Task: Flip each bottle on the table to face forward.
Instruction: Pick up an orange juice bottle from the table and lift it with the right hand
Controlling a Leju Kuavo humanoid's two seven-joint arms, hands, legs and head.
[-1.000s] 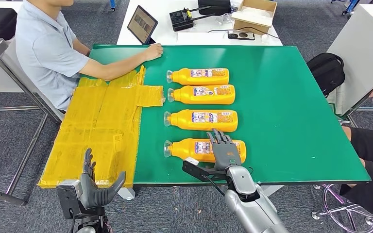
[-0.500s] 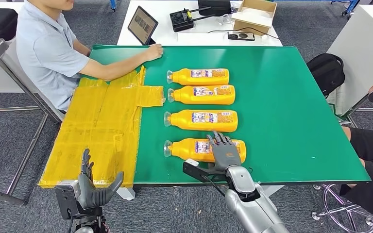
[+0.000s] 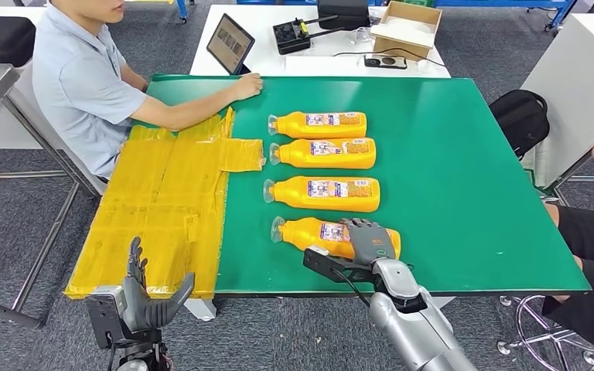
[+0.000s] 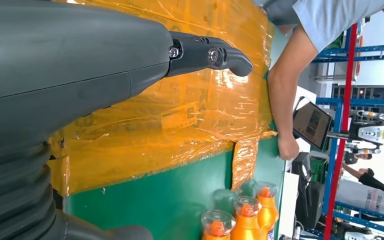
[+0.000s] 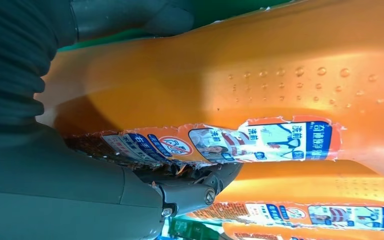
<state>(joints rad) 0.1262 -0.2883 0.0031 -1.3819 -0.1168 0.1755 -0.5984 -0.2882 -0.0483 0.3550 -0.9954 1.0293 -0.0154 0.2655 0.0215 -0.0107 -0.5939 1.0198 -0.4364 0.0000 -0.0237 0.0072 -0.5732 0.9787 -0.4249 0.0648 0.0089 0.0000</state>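
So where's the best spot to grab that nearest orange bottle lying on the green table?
Probably around the wide body of the nearest bottle, coming from above and from the robot's side. It lies on its side, cap pointing left, so the long flat flank faces up. The right hand wraps that part near the base; the neck looks too narrow.

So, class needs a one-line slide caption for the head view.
Right hand grips the nearest of four orange bottles on the green table.
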